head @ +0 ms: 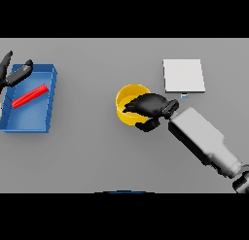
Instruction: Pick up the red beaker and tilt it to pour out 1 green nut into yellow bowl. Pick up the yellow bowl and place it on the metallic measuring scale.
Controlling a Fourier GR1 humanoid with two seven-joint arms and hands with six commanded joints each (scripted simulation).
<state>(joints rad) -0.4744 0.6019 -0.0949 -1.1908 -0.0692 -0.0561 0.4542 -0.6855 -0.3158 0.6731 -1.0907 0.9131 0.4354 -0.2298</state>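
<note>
Your right hand (148,107) sits on the near-right rim of the yellow bowl (127,104), fingers reaching over the rim from above and the thumb curled below it on the near side, so it reads as clamped on the bowl's edge. The bowl stands upright on the grey surface (97,151), about mid-scene; you cannot tell from this view whether it has lifted off. Whether a green nut lies inside is also not visible: the open part of the bowl shows only yellow, and the hand covers the rest.

The scale (183,75), a pale square plate, lies to the right and farther away than the bowl, near it but not touching. Nothing rests on it.

Far over on the left stands a blue tray (48,95), and in it a red object (30,95) lies on its side, slanted across the floor of the tray. If that is the beaker, it is down flat and well apart from the bowl. Your left hand (12,71) shows at the tray's far-left corner with fingers loose and spread, holding nothing.

As a judgement: the pouring step appears to be behind you, though you cannot confirm the nut, and you are at the bowl-carrying step. What is left is to raise the bowl level, carry it right and away onto the plate, set it down square, and let go.
</note>
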